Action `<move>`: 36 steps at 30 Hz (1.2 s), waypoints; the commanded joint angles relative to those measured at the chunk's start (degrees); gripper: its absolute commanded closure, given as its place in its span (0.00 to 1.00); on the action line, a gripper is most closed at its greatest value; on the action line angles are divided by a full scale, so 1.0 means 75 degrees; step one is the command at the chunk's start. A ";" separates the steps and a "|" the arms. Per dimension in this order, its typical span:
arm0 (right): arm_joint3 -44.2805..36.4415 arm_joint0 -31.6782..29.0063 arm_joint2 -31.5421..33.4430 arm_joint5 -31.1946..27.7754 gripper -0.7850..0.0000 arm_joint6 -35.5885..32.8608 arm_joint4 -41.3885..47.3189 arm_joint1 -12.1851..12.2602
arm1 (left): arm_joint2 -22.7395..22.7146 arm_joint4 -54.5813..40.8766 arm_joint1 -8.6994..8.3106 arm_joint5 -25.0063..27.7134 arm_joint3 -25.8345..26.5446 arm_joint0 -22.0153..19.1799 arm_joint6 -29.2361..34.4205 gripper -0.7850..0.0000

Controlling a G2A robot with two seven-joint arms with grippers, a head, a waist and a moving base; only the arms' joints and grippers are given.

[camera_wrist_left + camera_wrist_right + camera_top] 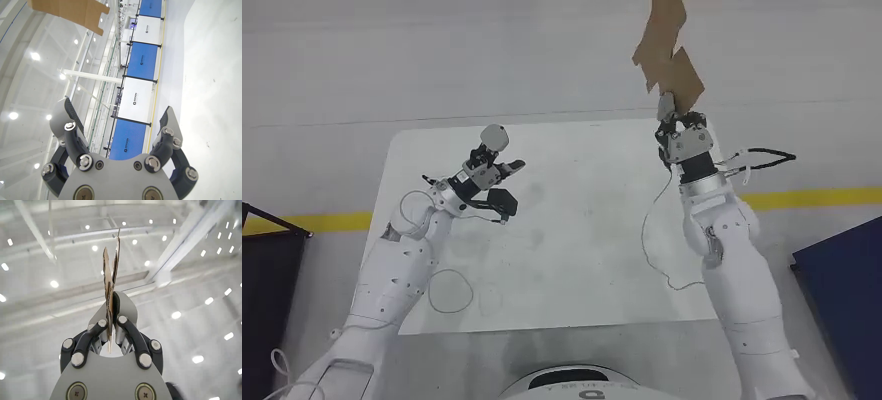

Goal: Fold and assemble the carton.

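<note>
A flat brown carton (667, 50) is held up in the air beyond the table's far right corner. My right gripper (670, 104) is shut on its lower edge, and in the right wrist view the carton (110, 275) stands edge-on between the pressed fingers (119, 306). My left gripper (504, 150) hovers open over the far left part of the table with nothing between its fingers (72, 111). The left wrist view catches a corner of the carton (75, 11) high up and far off.
The white table (572, 250) carries loose white cables (657, 235) near the right arm and another cable loop (447, 290) by the left arm. A yellow floor line (822, 198) runs past both sides. A dark blue object (847, 290) stands at the right.
</note>
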State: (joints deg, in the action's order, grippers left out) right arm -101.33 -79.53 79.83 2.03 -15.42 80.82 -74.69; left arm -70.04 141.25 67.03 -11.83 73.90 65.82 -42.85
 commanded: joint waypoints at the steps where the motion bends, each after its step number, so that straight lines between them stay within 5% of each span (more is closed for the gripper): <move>1: 0.0020 -0.0086 -0.0019 -0.0735 1.00 -0.0125 -0.2244 0.0007 | 0.0000 0.0000 0.0000 0.0000 0.0000 0.0000 0.0000 0.00; 6: 0.0206 -0.0227 -0.0127 -0.2079 1.00 -0.0219 -0.6534 0.0131 | 0.0000 0.0000 0.0000 0.0000 0.0000 0.0000 0.0000 0.00; 13: 0.0323 -0.0246 -0.0236 -0.2601 1.00 -0.0004 -0.9450 0.0201 | 0.0000 0.0000 0.0000 0.0000 0.0000 0.0000 0.0000 0.00; 30: 0.0277 -0.0272 -0.0301 -0.2829 1.00 0.0453 -0.9811 0.0173 | 0.0038 -0.0084 0.0021 -0.0029 0.0127 0.0050 0.0254 0.00; 36: 0.0494 -0.0111 -0.0153 -0.2678 1.00 0.0518 -1.0691 0.0212 | 0.0570 -0.3207 0.0370 -0.0091 -0.0006 0.0168 0.0098 0.00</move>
State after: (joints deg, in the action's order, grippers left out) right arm -98.28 -80.97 78.29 -18.29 -11.84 5.09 -73.18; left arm -66.52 125.07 69.23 -12.89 74.80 67.16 -40.27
